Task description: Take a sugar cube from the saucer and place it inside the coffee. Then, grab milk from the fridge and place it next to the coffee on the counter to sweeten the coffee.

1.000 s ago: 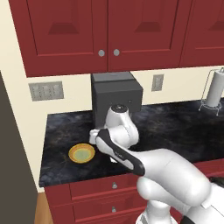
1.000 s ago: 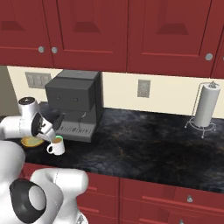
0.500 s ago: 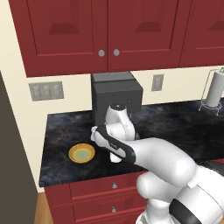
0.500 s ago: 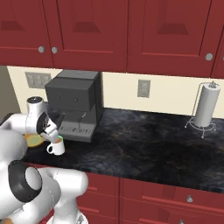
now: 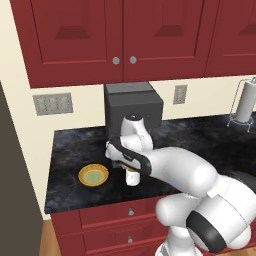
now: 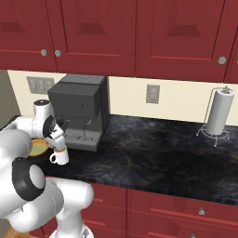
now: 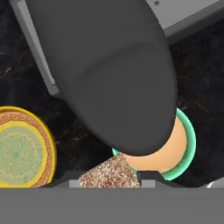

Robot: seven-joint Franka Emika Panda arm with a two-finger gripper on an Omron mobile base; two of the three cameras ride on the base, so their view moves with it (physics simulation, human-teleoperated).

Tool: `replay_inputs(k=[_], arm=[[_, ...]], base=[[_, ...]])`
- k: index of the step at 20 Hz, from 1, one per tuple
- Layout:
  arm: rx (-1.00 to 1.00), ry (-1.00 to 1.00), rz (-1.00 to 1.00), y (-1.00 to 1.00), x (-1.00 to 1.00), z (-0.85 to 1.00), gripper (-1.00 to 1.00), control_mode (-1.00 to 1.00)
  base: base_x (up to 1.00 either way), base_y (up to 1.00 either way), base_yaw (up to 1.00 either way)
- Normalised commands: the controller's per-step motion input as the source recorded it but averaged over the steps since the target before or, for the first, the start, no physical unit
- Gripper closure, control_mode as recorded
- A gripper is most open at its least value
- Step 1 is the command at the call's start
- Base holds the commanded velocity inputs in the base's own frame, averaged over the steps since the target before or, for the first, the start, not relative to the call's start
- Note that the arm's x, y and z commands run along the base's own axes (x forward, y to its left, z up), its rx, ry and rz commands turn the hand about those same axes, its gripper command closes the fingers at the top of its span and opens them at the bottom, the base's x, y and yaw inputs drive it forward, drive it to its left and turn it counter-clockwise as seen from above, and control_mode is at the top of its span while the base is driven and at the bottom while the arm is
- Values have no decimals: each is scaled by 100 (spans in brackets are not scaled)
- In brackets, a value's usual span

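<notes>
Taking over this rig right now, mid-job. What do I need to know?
Gripper: closed on the sugar cube, hovering just above the coffee.
Saucer: on the counter beside the cup, no cube on it.
Done: cube picked off the saucer and carried over the cup.
Left: open the jaws so the cube drops into the coffee, then fetch the milk from the fridge and set it on the counter next to the coffee.

Arm over coffee (image 5: pixel 132 176).
</notes>
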Motion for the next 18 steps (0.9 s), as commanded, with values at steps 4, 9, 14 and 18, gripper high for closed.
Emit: replay_inputs(k=[4,9,14,18], arm=[[0,0,0,-31,10,-8,100,-100],[0,0,0,-12,14,-20,100,-100],[0,0,0,-23,1,-8,100,-100],[0,0,0,0,0,-2,100,-100]], base=[[0,0,0],[0,0,0],[0,0,0],[0,0,0]])
